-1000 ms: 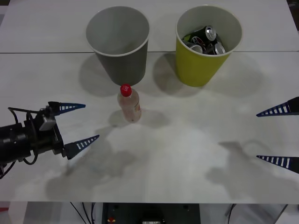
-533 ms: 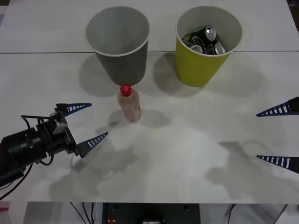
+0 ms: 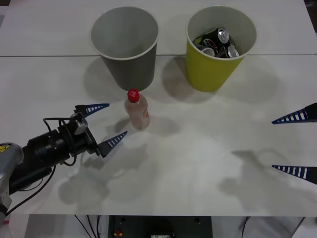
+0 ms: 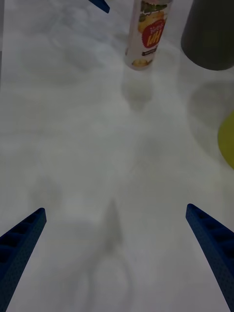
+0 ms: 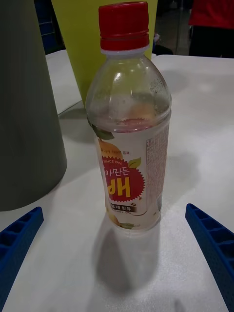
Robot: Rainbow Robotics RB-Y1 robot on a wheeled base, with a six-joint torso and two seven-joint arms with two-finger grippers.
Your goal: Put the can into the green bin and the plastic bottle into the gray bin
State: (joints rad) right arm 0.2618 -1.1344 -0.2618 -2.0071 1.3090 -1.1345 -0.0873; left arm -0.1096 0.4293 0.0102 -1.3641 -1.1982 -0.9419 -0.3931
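The plastic bottle stands upright on the white table just in front of the gray bin; it is clear, with a red cap and a pale label. It shows close up as the plastic bottle and from farther off as the plastic bottle. My left gripper is open, just left of the bottle, its fingers pointing toward it. The green bin stands at the back right and holds several cans. My right gripper hangs open at the right edge.
The gray bin and the green bin stand close behind the bottle. A seam crosses the white table behind the bins. A person in red stands beyond the table's far side.
My left arm has moved right and forward across the table toward the bottle, fingers staying open. The bottle, bins and right arm have not moved.
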